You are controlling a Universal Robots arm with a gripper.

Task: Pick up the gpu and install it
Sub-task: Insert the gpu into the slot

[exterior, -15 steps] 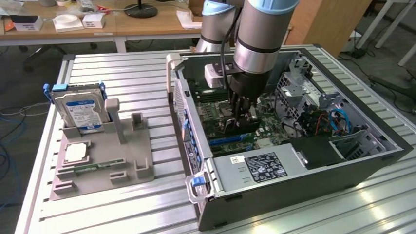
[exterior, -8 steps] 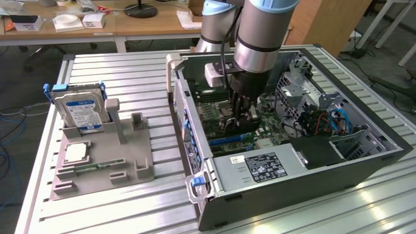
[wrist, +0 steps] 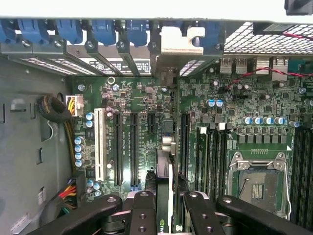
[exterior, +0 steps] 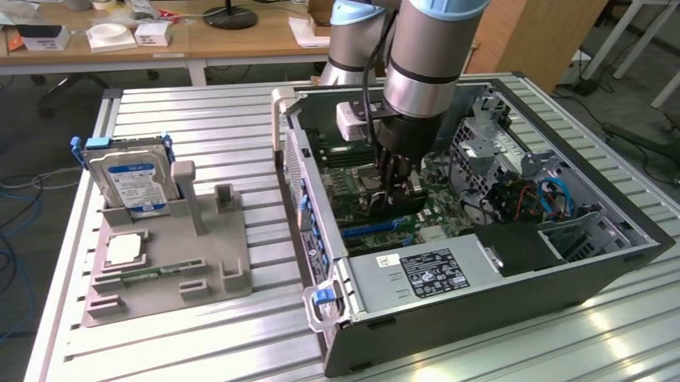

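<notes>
Green-boarded and held on edge, the gpu (wrist: 165, 196) sat clamped in the half-closed gripper (wrist: 166, 208) — upright to meet a motherboard (wrist: 146, 105) slot.

light: bright, even | glare: table slats (exterior: 595, 326) | shadows: soft | focus: slightly soft

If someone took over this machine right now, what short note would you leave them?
Tool: shut on the gpu, holding it edge-on inside the open computer case.
Gpu: held upright over the expansion slots on the motherboard, its silvery bracket end toward the case's rear wall.
Done: card picked up and brought into the case.
Left: whether it is seated in its slot cannot be told; treat it as not installed.
Untouched on the grey holder: the hard drive and the processor chip.
</notes>
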